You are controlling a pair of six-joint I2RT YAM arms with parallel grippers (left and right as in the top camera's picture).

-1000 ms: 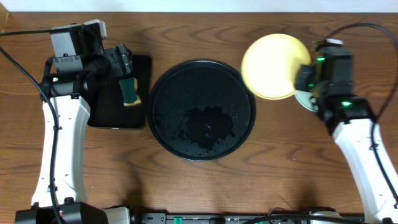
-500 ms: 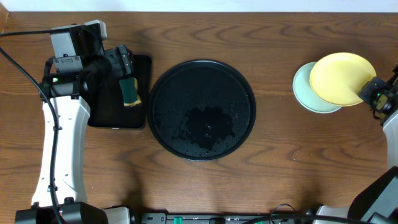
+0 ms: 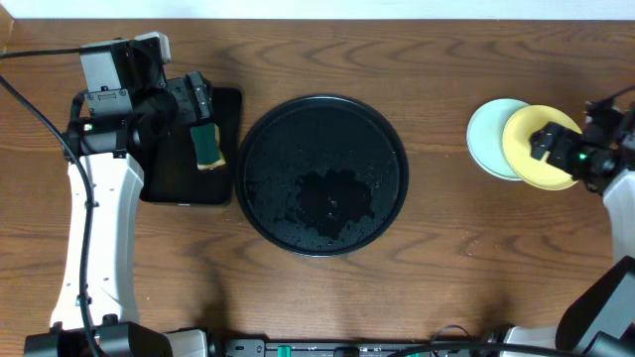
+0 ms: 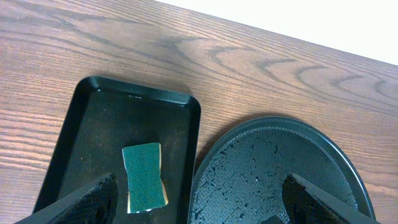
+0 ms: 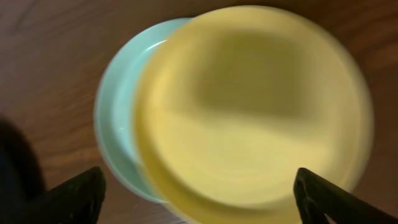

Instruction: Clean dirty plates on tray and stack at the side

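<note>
A pale yellow plate (image 3: 528, 164) lies on a mint-blue plate (image 3: 489, 134) on the bare wood at the right, shifted toward the right so the two only partly overlap. Seen through the right wrist camera, the yellow plate (image 5: 249, 106) is blurred and covers most of the mint-blue plate (image 5: 115, 124). My right gripper (image 3: 552, 140) hovers over the yellow plate, open (image 5: 202, 190), with nothing between its fingers. The round black tray (image 3: 298, 134) sits mid-table, wet and without plates. At the left, my left gripper (image 3: 198, 99) is open (image 4: 199, 199), above the gap between the two trays.
A small rectangular black tray (image 3: 169, 183) holds a green sponge (image 3: 207, 145) at the left; the left wrist camera shows the sponge (image 4: 144, 176) in that tray (image 4: 87, 130) beside the round tray's rim (image 4: 205, 168). Cables run along the left and right table edges.
My right gripper carried the yellow plate from beside the round tray out to the right, set it on the mint-blue plate and opened. The left arm has not moved.
</note>
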